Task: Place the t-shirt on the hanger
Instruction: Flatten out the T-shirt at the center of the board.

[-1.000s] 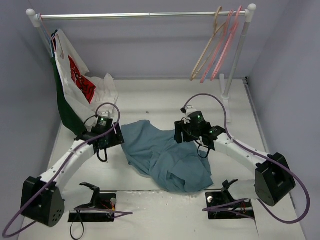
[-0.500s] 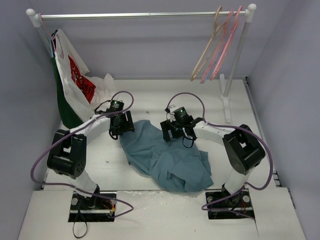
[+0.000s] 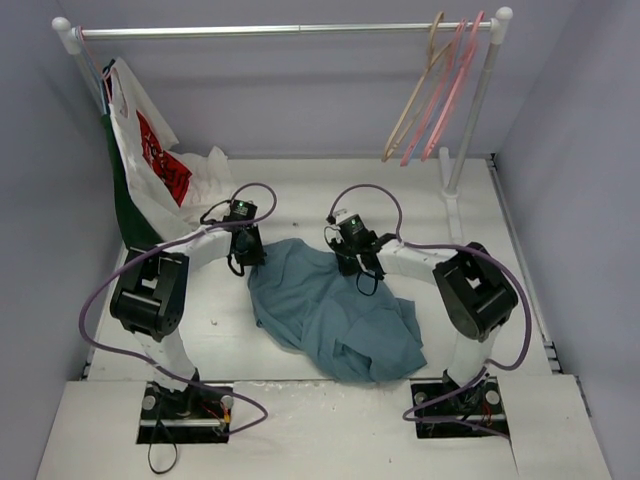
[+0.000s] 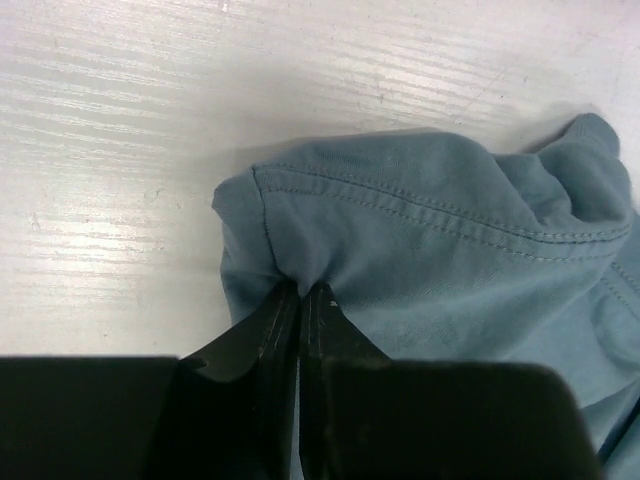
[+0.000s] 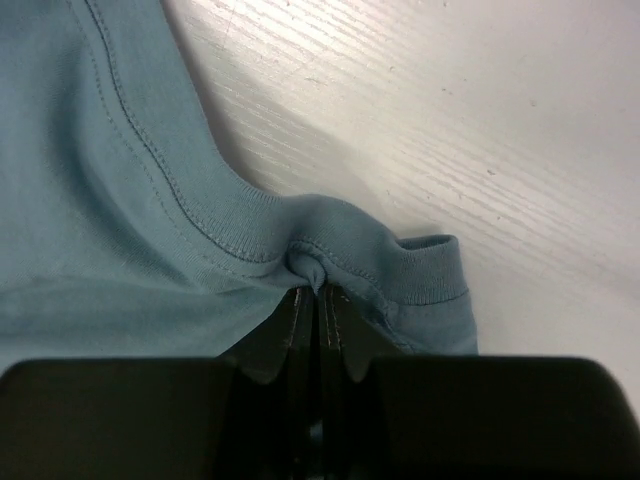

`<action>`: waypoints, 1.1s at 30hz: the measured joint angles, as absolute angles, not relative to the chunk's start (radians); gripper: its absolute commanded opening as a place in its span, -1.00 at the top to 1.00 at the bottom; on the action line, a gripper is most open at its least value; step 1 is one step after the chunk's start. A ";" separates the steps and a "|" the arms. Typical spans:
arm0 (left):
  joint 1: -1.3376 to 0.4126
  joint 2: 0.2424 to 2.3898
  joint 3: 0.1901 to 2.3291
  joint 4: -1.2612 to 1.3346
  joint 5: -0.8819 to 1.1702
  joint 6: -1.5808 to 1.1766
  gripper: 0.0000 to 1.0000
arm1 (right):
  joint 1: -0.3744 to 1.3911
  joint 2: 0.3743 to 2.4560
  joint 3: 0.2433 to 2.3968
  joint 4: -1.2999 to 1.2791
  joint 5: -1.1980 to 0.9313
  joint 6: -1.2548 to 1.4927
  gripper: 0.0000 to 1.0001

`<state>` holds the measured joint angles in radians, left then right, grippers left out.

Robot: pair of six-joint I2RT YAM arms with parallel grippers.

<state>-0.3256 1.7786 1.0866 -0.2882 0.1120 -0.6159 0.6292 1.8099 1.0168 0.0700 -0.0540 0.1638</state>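
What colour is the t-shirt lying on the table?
The t-shirt is plain dusty teal-blue, clearest in the left wrist view.

Left gripper [image 4: 300, 292] pinched on t-shirt [image 4: 430, 240] hem — seemingly a sleeve — over table [image 4: 120, 150].

White, faintly grained tabletop [image 3: 300, 200] enclosed by plain pale lavender-grey walls [image 3: 300, 100], a silver clothes rail [image 3: 260, 32] on white posts [image 3: 468, 130] spanning the far side, under soft, even light.

Nothing here can be read. The white garment [image 3: 130, 105] hanging at the left carries a red print [image 3: 163, 152], too blurred to make out.
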 measured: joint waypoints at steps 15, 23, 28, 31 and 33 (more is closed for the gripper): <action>-0.315 1.726 2.037 -0.682 0.100 -0.434 1.00 | 0.632 1.499 1.553 -0.060 0.025 -0.130 1.00; -0.312 1.364 1.891 -0.605 0.097 -0.366 1.00 | 0.632 1.253 1.490 0.073 -0.020 -0.288 1.00; -0.312 1.105 1.359 -0.484 0.062 -0.402 0.55 | 0.638 1.191 1.211 0.085 -0.066 -0.266 0.86; -0.312 1.042 1.059 -0.434 0.049 -0.467 0.21 | 0.657 1.209 1.035 0.054 -0.075 -0.212 0.35; -0.312 1.054 0.905 -0.419 0.049 -0.517 0.10 | 0.684 1.230 0.957 0.013 -0.075 -0.173 0.23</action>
<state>-0.3119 1.0538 0.9054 -0.4191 0.0494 -0.5175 0.6838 1.2304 0.9565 0.0128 -0.0753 -0.1730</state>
